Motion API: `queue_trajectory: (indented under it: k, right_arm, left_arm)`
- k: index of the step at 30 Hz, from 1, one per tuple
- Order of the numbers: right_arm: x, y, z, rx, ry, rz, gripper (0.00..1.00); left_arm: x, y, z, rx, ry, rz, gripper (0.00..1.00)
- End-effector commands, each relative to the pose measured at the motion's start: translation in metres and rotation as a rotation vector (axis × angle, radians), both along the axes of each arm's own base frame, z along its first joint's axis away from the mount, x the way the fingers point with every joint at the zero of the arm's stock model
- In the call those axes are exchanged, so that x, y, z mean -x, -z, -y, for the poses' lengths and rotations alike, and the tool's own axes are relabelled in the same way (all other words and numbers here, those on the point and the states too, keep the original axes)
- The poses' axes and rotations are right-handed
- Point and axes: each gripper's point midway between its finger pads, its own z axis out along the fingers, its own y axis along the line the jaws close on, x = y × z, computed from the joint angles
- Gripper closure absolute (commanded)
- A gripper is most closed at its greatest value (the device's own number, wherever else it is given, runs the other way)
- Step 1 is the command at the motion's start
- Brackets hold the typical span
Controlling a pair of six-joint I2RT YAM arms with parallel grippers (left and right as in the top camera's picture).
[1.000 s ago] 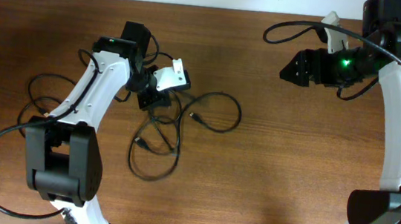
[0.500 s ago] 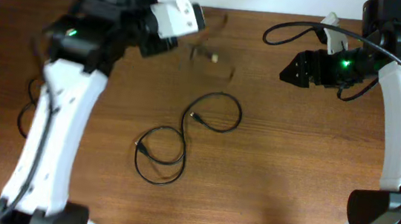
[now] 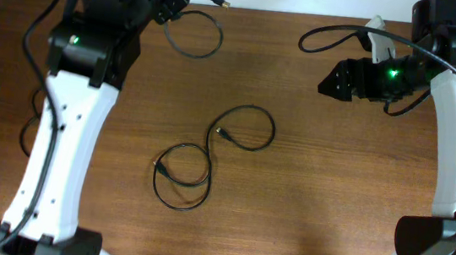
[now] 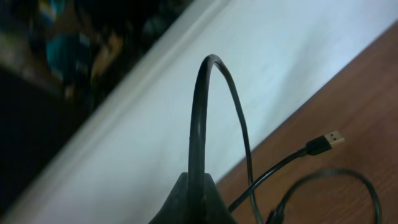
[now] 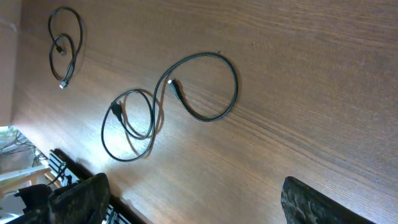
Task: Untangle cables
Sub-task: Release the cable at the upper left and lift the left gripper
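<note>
Left gripper (image 3: 170,1) is pinching cable A (image 4: 196,124) at 11 o'clock high above the table (image 3: 338,207). Right gripper (image 3: 328,81) is hovering spread wide, empty, at 2 o'clock. Cable B (image 3: 210,149) is lying looped at centre.

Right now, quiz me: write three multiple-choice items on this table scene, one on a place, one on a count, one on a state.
1. Where is the figure-eight cable? A) flat on the table, near its middle B) coiled on a shelf C) in a box
2. How many cables show in the right wrist view? A) one B) two C) four
3. The left pincer is: A) open and empty B) shut on the gold-plug cable C) pressed on the table
Key: 1 A, it lies on bare wood; 2 B, the figure-eight cable plus a small loop; 3 B, the cable rises from its closed tips.
</note>
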Motion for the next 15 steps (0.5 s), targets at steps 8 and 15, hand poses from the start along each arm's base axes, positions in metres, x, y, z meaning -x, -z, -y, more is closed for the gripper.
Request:
queue_trajectory:
  k: [8,15]
  right_arm:
    - [0.004,-0.001,-0.002,-0.007,-0.011,-0.006,0.13]
    - [0.004,-0.001,-0.002,-0.007,-0.011,-0.007,0.13]
  left_arm:
    - [-0.072,0.108,-0.094,0.311,-0.431,-0.201,1.0]
    - [-0.1,0.198,-0.095,0.27,-0.461,-0.356,1.0]
